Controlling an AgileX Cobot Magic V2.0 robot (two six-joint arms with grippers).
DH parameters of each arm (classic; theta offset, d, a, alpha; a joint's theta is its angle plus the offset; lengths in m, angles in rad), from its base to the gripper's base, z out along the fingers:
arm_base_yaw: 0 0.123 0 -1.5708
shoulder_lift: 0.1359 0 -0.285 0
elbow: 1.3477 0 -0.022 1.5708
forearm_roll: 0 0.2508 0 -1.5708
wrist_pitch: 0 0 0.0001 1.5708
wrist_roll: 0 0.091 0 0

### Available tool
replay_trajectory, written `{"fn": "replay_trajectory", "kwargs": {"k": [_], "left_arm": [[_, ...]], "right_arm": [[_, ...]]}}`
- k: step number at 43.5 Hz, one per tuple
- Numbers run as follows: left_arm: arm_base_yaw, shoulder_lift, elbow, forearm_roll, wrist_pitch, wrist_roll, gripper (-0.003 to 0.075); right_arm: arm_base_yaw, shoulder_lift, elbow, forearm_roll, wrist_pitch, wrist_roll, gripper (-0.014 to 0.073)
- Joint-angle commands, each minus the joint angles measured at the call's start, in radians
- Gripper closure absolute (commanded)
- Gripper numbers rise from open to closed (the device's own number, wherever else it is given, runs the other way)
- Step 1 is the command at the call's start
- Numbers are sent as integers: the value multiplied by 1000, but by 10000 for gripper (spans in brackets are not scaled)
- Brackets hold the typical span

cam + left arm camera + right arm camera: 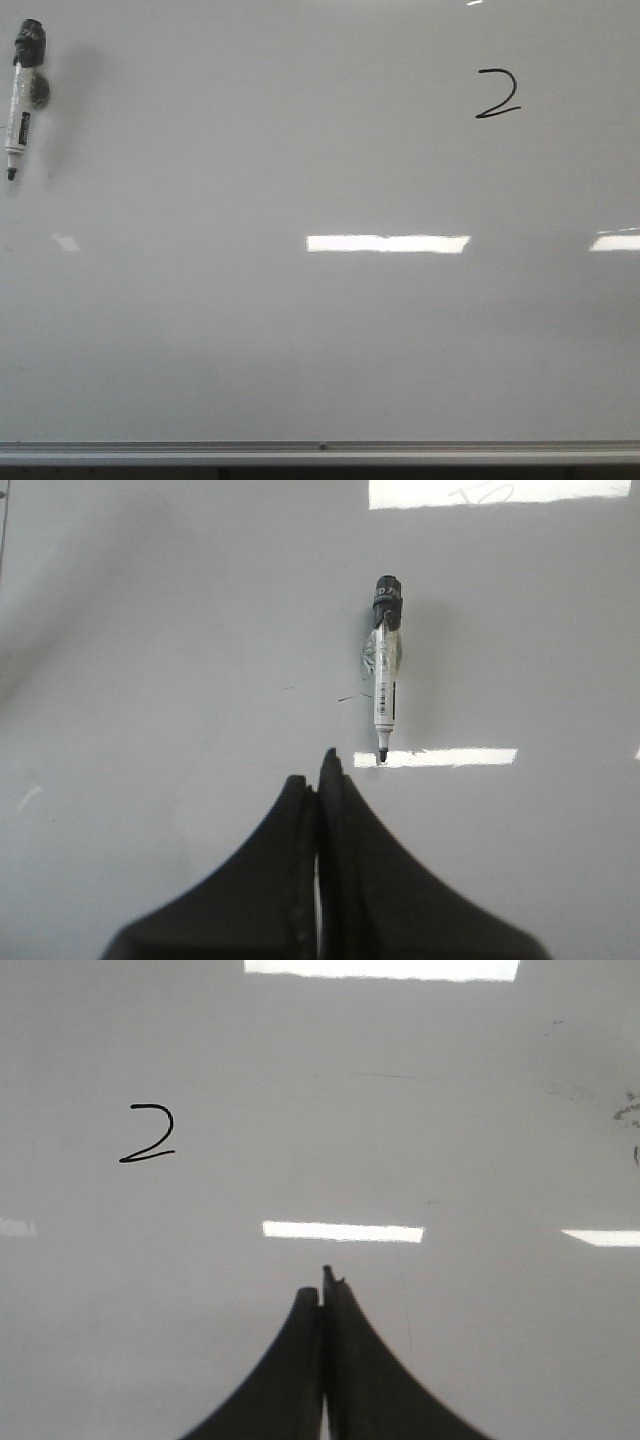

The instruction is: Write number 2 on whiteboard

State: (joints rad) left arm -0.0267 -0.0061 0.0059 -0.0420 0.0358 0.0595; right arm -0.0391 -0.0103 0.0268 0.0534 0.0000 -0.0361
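Observation:
The whiteboard [300,340] fills the front view, with a silver rail [320,452] along its near edge. A small black number 2 [497,94] is drawn at the far right; it also shows in the right wrist view [148,1135]. An uncapped marker [22,97] lies on the board at the far left, tip toward me; the left wrist view shows it [384,665] just beyond my left gripper [318,770], apart from it. My left gripper is shut and empty. My right gripper [324,1285] is shut and empty over bare board, away from the 2. Neither gripper shows in the front view.
Bright rectangular light reflections [388,243] lie across the board. Faint smudges and pen marks show near the marker [345,696] and at the board's side in the right wrist view [628,1112].

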Motion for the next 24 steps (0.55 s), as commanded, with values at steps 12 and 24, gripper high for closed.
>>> {"fn": "replay_trajectory", "kwargs": {"k": [12, 24], "left_arm": [[-7, -14, 6, -11, -87, 0, 741], [-7, -14, 6, -11, -87, 0, 741]], "right_arm": [[14, -19, -15, 1, -87, 1, 662], [19, -19, -15, 1, -87, 1, 662]]}}
